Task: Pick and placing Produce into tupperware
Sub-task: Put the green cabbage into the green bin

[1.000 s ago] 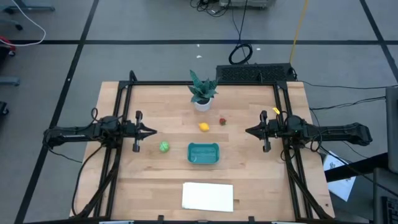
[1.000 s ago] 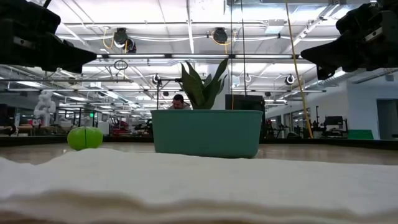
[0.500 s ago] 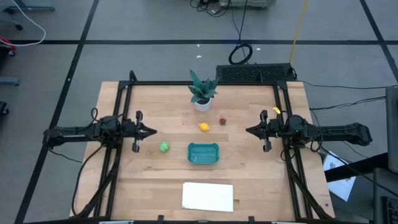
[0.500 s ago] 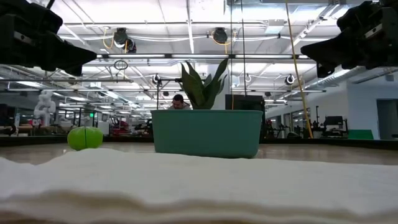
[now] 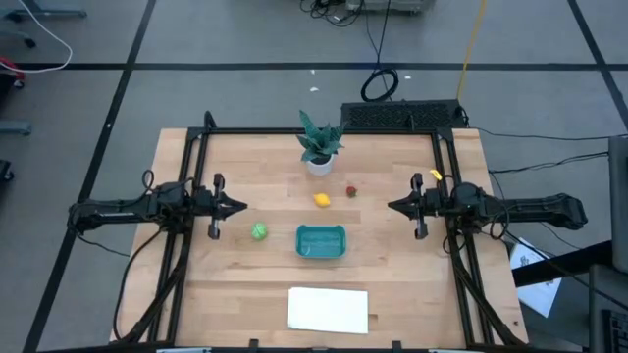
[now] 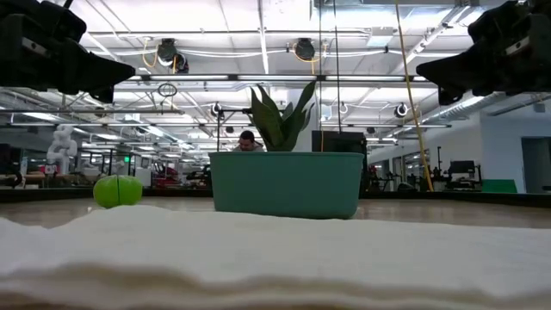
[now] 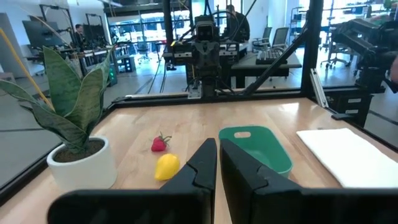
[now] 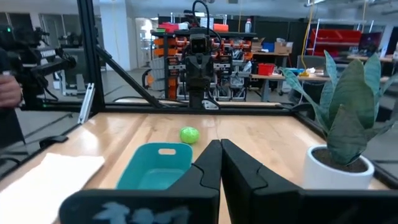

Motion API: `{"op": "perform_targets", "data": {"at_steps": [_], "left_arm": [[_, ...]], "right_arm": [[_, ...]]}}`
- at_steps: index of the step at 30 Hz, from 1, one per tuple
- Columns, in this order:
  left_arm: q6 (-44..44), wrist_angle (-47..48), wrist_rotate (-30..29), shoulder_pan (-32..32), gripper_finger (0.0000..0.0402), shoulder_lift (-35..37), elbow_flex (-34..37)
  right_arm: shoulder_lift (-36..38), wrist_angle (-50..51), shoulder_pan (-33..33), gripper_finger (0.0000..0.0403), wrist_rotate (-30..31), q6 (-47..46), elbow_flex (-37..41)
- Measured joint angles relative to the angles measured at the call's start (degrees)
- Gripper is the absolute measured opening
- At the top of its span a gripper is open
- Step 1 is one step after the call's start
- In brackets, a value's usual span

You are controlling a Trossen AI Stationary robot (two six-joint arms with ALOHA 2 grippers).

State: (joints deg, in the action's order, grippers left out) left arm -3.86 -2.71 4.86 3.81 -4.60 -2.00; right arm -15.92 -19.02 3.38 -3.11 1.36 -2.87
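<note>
No writing can be read. The smooth plastic container (image 5: 321, 241) is empty on the wooden table (image 5: 245, 284). Left gripper (image 5: 242, 207) and right gripper (image 5: 392, 207) are both clenched, holding nothing.

One camera looks straight down on the whole pale wooden worktop (image 5: 392, 284). Another sits at worktop level, close behind the white flat sheet (image 6: 275, 258). Each wrist camera faces inward across the worktop; all share the teal shallow plastic container (image 5: 321, 241).
</note>
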Motion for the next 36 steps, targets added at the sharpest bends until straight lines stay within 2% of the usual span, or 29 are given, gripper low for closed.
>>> {"op": "perform_targets", "data": {"at_steps": [9, 14, 28, 36], "left_arm": [[-1.5, -4.3, 0.0, 0.0, 0.0026, 0.0, 0.0], [-1.4, -3.5, -0.3, 0.0, 0.0026, 0.0, 0.0], [-1.0, -1.8, -6.3, 0.0, 0.0026, -0.1, 0.0], [-0.7, -1.8, -6.5, 0.0, 0.0026, -0.1, 0.0]], "right_arm": [[0.0, 0.0, 0.0, 0.0, 0.0, 1.4, 0.0], [0.0, 0.0, 0.0, 0.0, 0.0, 1.0, 0.0], [0.0, 0.1, 0.0, 0.0, 0.0, 1.1, 0.0], [0.0, 0.1, 0.0, 0.0, 0.0, 1.1, 0.0]]}}
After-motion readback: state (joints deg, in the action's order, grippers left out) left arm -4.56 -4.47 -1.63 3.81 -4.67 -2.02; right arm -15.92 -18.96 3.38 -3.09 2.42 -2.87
